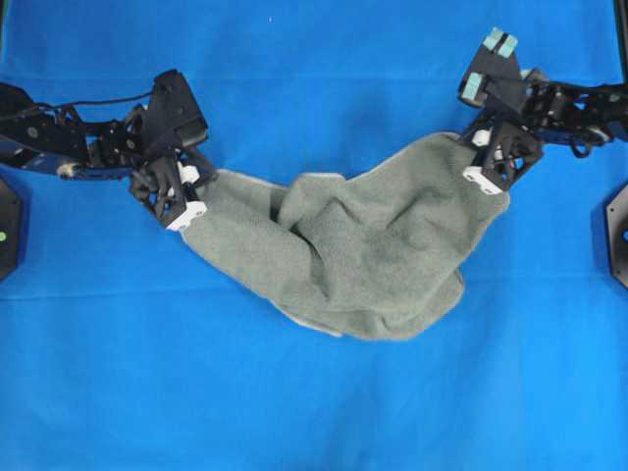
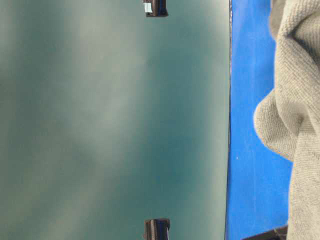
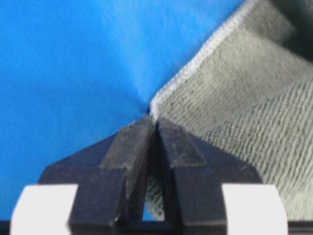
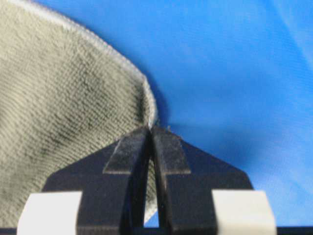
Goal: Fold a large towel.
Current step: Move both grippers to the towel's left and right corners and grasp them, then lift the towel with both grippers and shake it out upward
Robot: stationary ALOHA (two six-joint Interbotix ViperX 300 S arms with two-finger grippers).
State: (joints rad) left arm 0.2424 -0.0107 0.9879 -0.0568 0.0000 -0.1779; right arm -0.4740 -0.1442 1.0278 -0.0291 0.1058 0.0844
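Grasp step: left pincer and right pincer clamped shut on large towel corners. Next: lift together, spread flat.

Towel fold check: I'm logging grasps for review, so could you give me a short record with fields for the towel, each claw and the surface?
towel: grey-green towel, bunched and wrinkled, sagging between the two claws
left claw: shut on the towel's hemmed edge
right claw: shut on the towel's hemmed edge
surface: blue cloth under the towel
fold: not yet made
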